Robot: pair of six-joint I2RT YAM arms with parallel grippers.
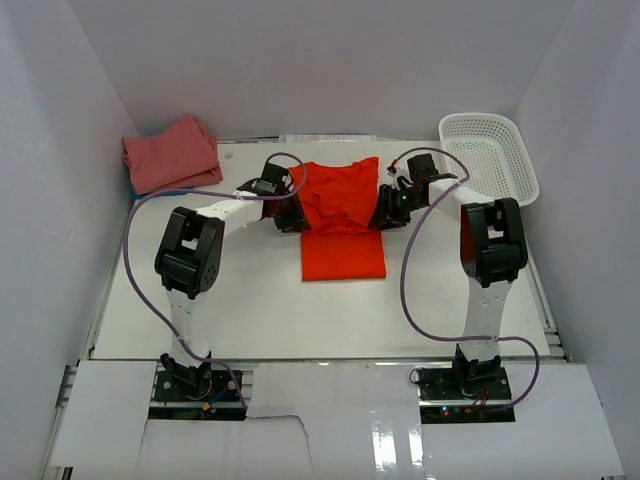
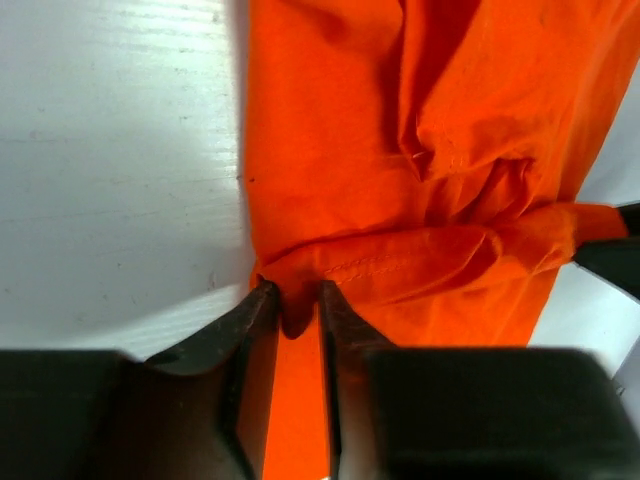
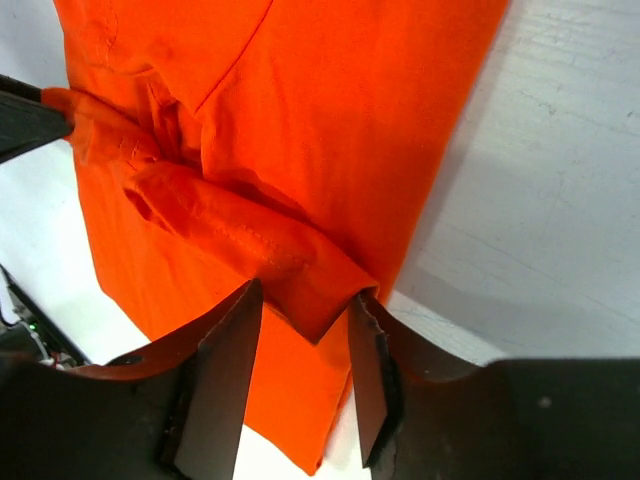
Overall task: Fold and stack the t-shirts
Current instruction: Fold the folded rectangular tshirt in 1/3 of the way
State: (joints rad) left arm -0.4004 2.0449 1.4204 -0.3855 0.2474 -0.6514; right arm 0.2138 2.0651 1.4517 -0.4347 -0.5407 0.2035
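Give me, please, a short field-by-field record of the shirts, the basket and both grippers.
orange-red cloth t-shirt: table centre, partly folded, upper part bunched
left gripper: shirt's left edge, jaws narrowly apart, cloth fold between, grip unclear
right gripper: shirt's right edge, jaws apart around a cloth fold
salmon-pink cloth t-shirt: folded, far left corner, over blue cloth
white plastic mesh basket: far right corner

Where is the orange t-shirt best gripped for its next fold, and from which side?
Probably the raised fold at each side edge of the orange t-shirt, left end effector from the left, right end effector from the right: there the cloth stands up, elsewhere flat.
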